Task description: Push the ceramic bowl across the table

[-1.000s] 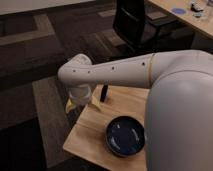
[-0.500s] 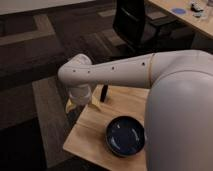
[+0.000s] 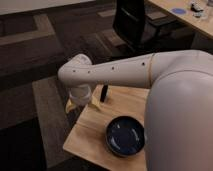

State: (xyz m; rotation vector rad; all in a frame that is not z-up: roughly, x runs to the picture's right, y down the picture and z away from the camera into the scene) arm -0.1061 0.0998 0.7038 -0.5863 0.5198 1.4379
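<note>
The carpet (image 3: pixel 30 60) on the left is dark and flat-piled, crossed by paler grey bands. Over it sits the rounded end joint of the arm (image 3: pixel 110 72), smooth matte off-white plastic with a row of small dark dots along its tube.

From that joint a short white cylinder drops straight down to the hand (image 3: pixel 86 98), which hangs over the far left corner of the tabletop (image 3: pixel 85 135). A slim dark upright piece stands at its right side, and pale yellow bits show below it; what those are I can't make out. The hand is spread wide.

The tabletop is light natural wood, laid in planks with visible seams, and its edges are square. The ceramic bowl (image 3: pixel 125 136) rests on it toward the near edge, right of the middle and well apart from the hand. It is wide, shallow and round, glossy navy with a soft sheen in its hollow.

Further right the arm thickens into a broad white shell that hides the right edge of the tabletop. Behind it stand a black office chair (image 3: pixel 132 22) and, in the far corner, a pale wooden desk (image 3: pixel 187 20) with a blue disc (image 3: pixel 177 10) on it.
</note>
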